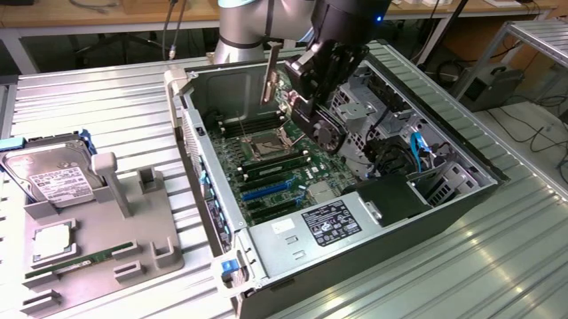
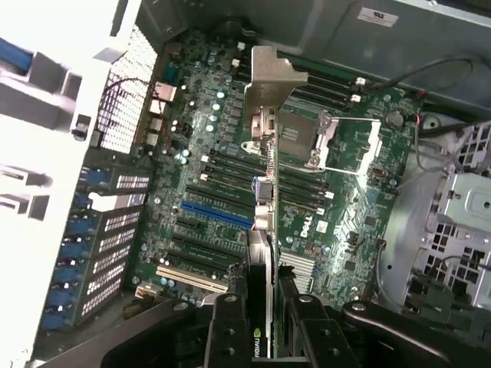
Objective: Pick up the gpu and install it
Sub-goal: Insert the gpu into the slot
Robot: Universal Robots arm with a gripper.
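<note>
The gripper (image 1: 330, 70) hangs over an open computer case (image 1: 209, 174), its fingers (image 2: 227, 326) closed narrowly on the gpu (image 1: 307, 109), which it holds in the air on edge. From the wrist view, the gripper (image 2: 261, 326) clamps the near end of the gpu (image 2: 265, 195), and the card's thin edge runs straight away from it to the pale metal bracket (image 2: 270, 77) at the far end. Sweeping from the exterior view's left: well apart from the gripper, outside the case, a grey fixture (image 1: 133, 232) holds a hard drive (image 1: 49, 176) and a green RAM stick (image 1: 80, 260). Next comes the case's rear wall, but the bracket (image 1: 269, 80) points toward the plain far side wall, so the card's long axis runs from the gripper out to that wall. Beneath the gripper lies the motherboard (image 1: 284, 166). The card is clear of it and not seated. A blue slot (image 1: 266, 193) lies lower than the card and off to one side, toward the power supply (image 1: 324, 222). In the wrist view the blue slot (image 2: 216, 215) sits beside the card's edge, not under it.
</note>
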